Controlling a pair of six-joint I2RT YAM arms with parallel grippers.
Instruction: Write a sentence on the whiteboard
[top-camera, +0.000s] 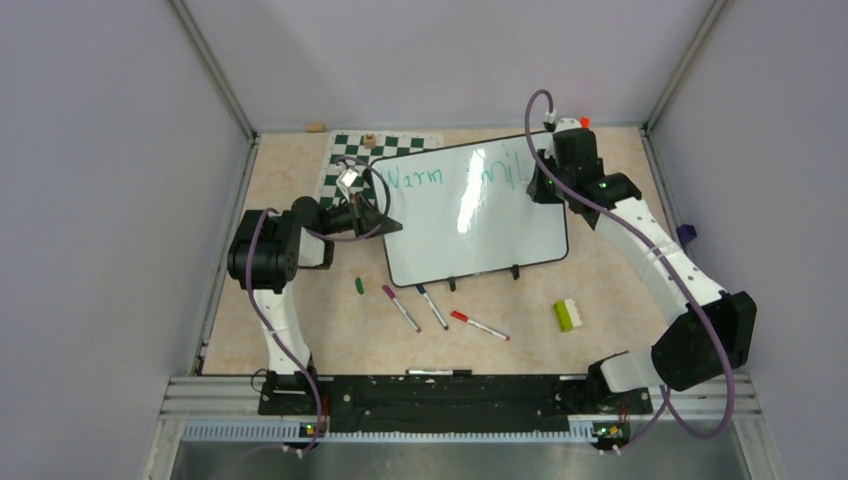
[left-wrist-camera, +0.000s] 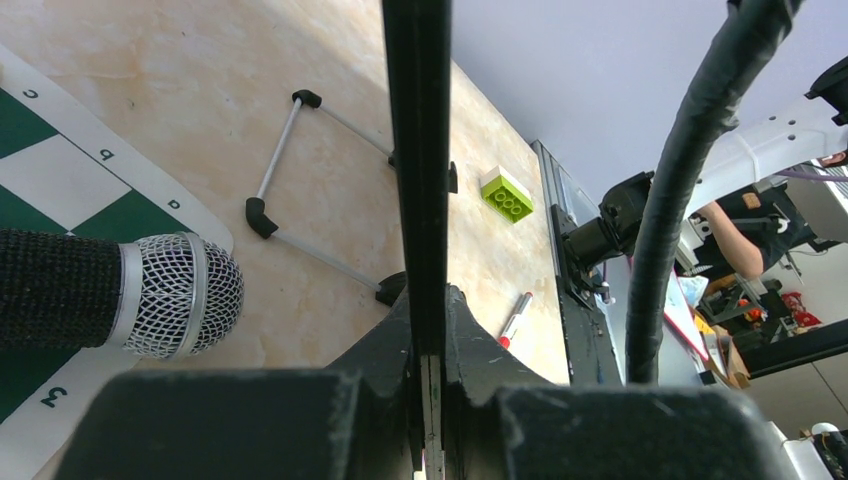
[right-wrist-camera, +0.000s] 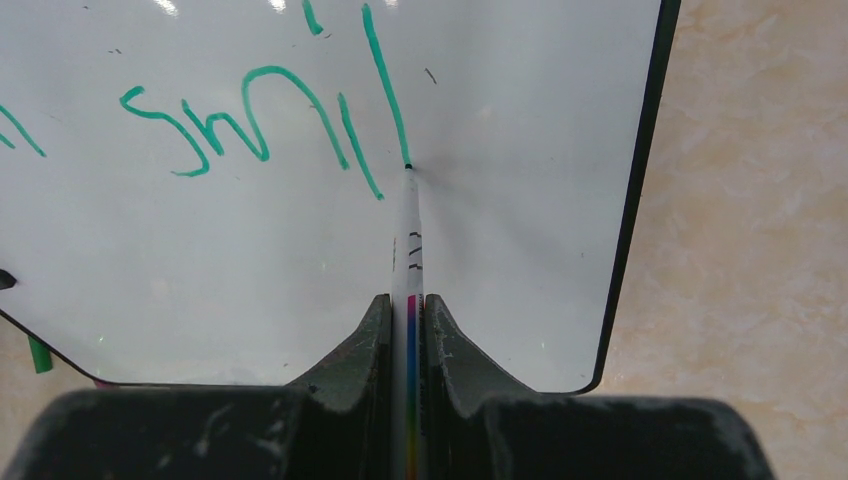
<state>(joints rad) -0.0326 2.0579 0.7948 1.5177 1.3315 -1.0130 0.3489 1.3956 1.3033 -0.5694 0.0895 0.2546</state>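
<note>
A beige stone-patterned worktop (top-camera: 620, 290) carries the whiteboard (top-camera: 470, 230), which lies tilted between the two grippers, one at each of its short sides. A green-and-white chess mat (top-camera: 345, 150) lies beyond and beneath the left gripper (top-camera: 365, 210), its near corner tucked under the board's left end.

The sentence (top-camera: 412, 179) runs in teal along the board's far edge from the left gripper toward the right gripper (top-camera: 543, 185); so far it reads "Warm" and then "smil".

The left gripper is clamped tight on the board's thin black left rim, seen edge-on from its wrist camera. The right gripper is closed around a white-barrelled marker (right-wrist-camera: 412, 250), which stands straight out ahead of its fingers. The marker's teal tip touches the board at the end of the long last stroke, just past the "i".

A mesh-headed microphone (left-wrist-camera: 170, 295) sits just beside the left gripper, over the chess mat. Four loose markers (top-camera: 432, 306) lie on the worktop below the board, back toward the arm bases and well apart from both grippers. A green block (top-camera: 567, 315) rests back from the right gripper, past the board's near corner. A small green cap (top-camera: 359, 285) lies just back from the left gripper.
</note>
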